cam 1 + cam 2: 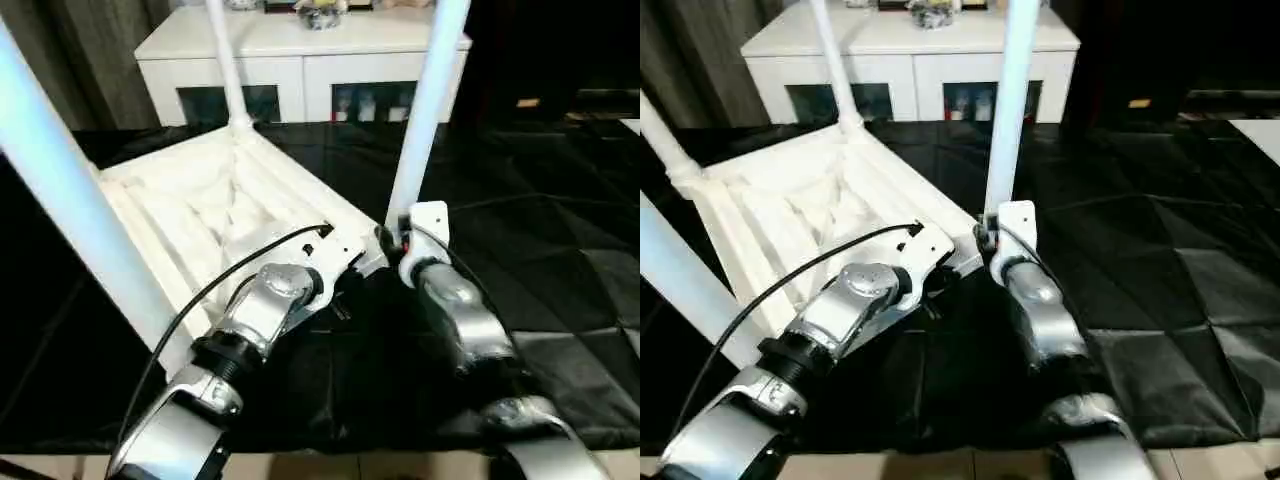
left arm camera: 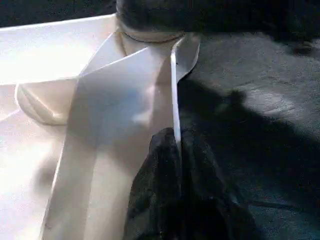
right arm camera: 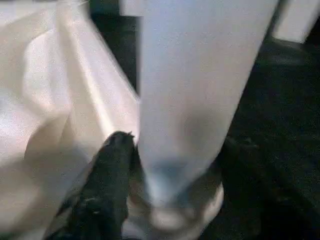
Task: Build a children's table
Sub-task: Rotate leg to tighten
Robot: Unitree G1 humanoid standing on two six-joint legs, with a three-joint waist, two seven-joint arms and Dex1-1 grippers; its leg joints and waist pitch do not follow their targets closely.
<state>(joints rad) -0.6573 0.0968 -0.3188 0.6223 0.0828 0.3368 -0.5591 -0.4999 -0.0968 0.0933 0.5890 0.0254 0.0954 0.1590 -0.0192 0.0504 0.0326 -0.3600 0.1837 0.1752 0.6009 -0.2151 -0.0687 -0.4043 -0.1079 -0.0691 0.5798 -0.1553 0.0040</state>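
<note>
The children's table lies upside down on the black cloth, its ribbed white underside (image 1: 200,215) facing up. Four legs stand upright in its corner sockets: one near left (image 1: 60,190), two at the back (image 1: 225,60) and one at the near right corner (image 1: 425,110). My left gripper (image 2: 177,145) is shut on the thin rim (image 2: 172,80) of the top, close to that near right corner. My right gripper (image 1: 395,235) is at the base of the near right leg (image 3: 195,75), just above its socket, with the leg standing inside it.
A low white cabinet (image 1: 300,50) with dark glass openings stands behind the table. The black cloth (image 1: 540,220) spreads wide to the right and ends at a front edge near my forearms. A dark curtain hangs at the back left.
</note>
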